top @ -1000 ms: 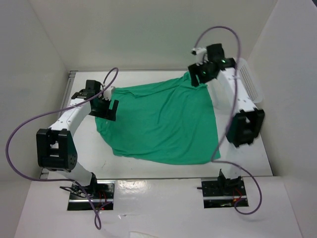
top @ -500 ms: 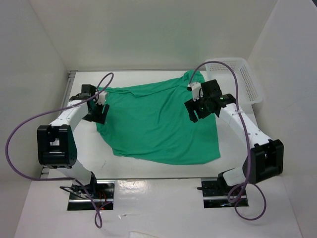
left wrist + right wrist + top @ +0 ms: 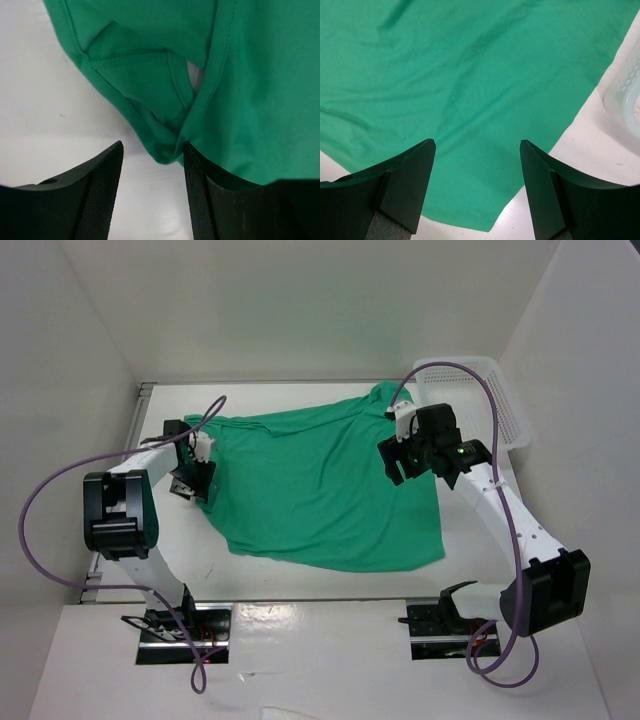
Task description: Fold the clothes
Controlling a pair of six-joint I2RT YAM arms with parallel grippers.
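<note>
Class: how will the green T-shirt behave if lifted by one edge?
Probably floppy: the T-shirt lies wrinkled, its hem bunched at the left gripper. Likely light, since the fabric looks thin; the rest would sag and drag along the table.

White table (image 3: 300, 583) has a green T-shirt (image 3: 320, 490) spread mostly flat on it, with a white mesh basket (image 3: 505, 405) at the far-right corner, maybe touching the shirt.

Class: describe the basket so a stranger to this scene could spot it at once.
Start at the white table, mostly covered by a spread emerald-green T-shirt. At its far right corner sits the white plastic mesh basket, the only rigid, perforated container there.
</note>
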